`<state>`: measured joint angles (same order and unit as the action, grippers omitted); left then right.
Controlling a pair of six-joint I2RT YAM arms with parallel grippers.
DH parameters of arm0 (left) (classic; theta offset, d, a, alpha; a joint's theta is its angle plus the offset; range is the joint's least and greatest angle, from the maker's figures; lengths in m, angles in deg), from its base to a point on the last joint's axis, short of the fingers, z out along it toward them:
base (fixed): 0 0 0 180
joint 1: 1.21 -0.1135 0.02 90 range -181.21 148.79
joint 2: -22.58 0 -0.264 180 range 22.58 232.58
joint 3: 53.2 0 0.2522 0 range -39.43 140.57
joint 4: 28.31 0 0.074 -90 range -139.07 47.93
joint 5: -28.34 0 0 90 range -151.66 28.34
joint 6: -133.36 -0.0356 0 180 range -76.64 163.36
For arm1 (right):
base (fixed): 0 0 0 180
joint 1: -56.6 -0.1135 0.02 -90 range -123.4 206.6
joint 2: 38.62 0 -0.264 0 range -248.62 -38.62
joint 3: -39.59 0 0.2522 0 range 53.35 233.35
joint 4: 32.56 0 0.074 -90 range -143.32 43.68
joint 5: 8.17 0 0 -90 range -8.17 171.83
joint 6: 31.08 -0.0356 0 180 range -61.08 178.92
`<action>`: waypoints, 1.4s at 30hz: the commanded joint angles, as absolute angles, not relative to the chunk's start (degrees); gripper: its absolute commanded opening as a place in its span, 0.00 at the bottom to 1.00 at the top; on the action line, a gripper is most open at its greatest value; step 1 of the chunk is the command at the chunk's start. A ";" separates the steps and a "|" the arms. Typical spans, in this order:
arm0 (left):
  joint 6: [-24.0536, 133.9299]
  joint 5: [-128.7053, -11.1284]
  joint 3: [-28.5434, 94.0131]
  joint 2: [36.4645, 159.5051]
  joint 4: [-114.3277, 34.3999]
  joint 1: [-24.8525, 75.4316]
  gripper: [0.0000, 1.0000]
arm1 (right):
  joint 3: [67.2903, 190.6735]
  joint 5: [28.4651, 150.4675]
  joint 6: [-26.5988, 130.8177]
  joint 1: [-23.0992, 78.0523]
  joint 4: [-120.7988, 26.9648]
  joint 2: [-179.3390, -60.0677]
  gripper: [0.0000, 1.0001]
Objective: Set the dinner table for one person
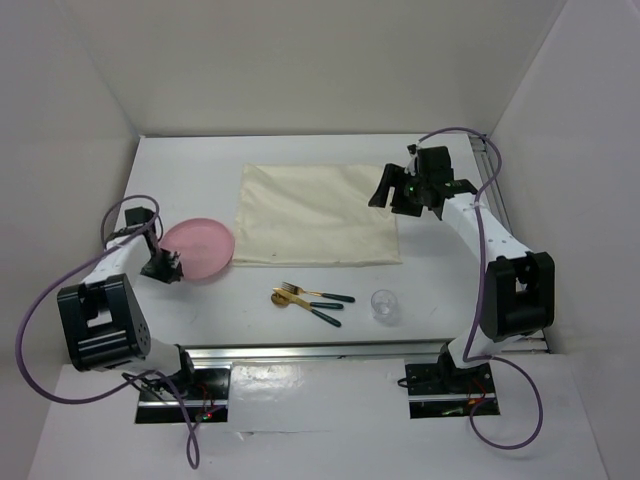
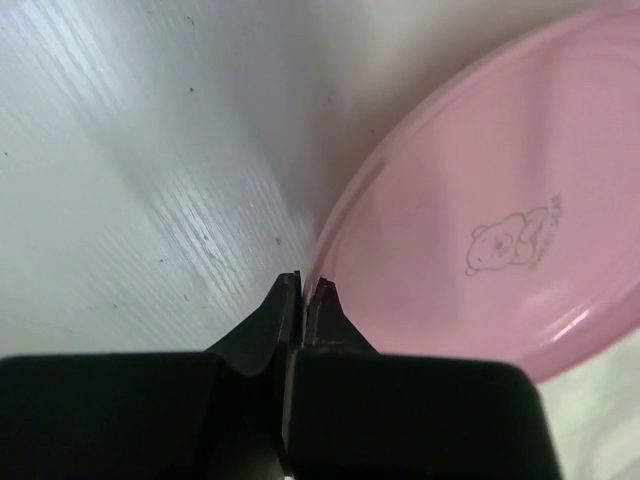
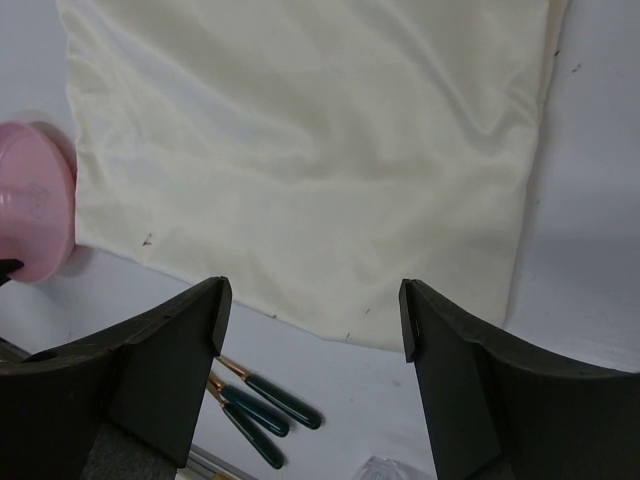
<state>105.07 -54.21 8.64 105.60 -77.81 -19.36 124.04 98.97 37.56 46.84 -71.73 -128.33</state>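
The left end effector (image 2: 303, 285) is closed, its fingers (image 2: 260, 335) pinched together on the near-left rim of a pink plate (image 2: 480, 200) that has a small bear drawn on it. The right end effector (image 3: 312, 305) is wide open and holds nothing. It hangs above the right part of a cream cloth (image 3: 300, 150), its fingers (image 3: 170, 360) well apart.

The white table (image 1: 190, 170) runs from the arm bases to the back wall and carries everything. The cloth lies flat at its middle, toward the far side. The plate sits at the cloth's near-left corner; whether the two touch cannot be told. Nearer the arms, gold cutlery (image 1: 310, 297) with dark green handles lies bunched together, and a clear glass (image 1: 384, 305) stands just to its right. A metal rail (image 1: 320, 352) edges the near side. Plain white walls (image 1: 300, 60) close in the back and both sides.
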 commanded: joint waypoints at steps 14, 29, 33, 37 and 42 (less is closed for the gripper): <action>90.57 -60.86 33.85 105.68 -78.10 -0.79 0.00 | 125.95 96.77 38.09 45.79 -74.00 -126.86 0.80; 86.69 -68.60 61.37 140.15 -77.67 15.84 0.00 | 114.09 84.11 29.67 45.27 -91.04 -110.44 0.81; 86.69 -68.77 61.38 144.03 -76.35 16.37 0.00 | 109.78 84.11 25.97 44.74 -93.61 -106.39 0.79; 86.69 -67.54 62.43 147.11 -75.82 16.98 0.00 | 105.64 85.95 24.03 43.51 -92.74 -103.31 0.77; 85.55 -66.23 60.68 145.46 -76.43 18.65 0.47 | 104.86 85.69 18.85 38.50 -94.30 -102.69 0.77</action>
